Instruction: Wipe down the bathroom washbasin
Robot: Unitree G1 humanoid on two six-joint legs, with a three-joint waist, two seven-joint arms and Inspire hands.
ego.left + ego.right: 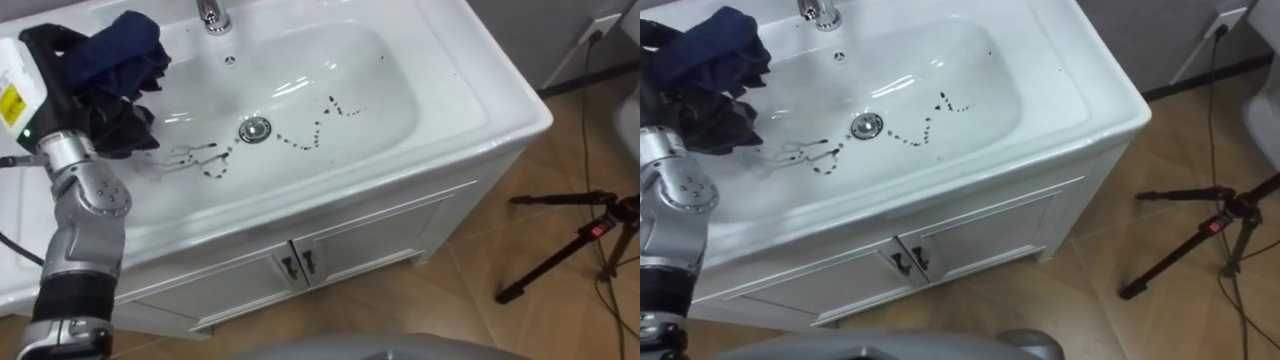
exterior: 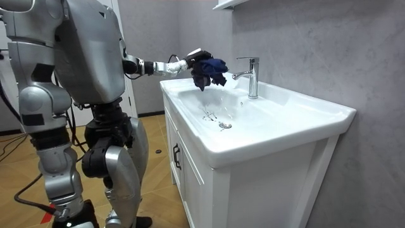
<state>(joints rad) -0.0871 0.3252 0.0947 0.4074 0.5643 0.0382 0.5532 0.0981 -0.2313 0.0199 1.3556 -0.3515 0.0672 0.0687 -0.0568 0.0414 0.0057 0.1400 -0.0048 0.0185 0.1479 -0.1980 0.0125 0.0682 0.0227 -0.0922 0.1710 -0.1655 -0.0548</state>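
A white basin [image 1: 470, 95] sits on a white cabinet, with a chrome drain [image 1: 255, 129] in its middle. A trail of dark specks [image 1: 305, 138] runs across the bowl's bottom, on both sides of the drain. My left hand [image 1: 48, 55] is held over the basin's left part, its fingers curled round a bunched dark blue cloth [image 1: 122, 52]. In the room view the cloth [image 2: 209, 68] hangs in the air above the bowl, clear of its surface, beside the hand [image 2: 193, 58]. A chrome tap [image 2: 252, 76] stands at the back rim.
Two cabinet doors with dark handles [image 1: 297, 265] close the front below the basin. A black tripod [image 1: 575, 240] stands on the wooden floor to the right, near a cable and a wall socket [image 1: 604, 26]. I stand at the basin's front.
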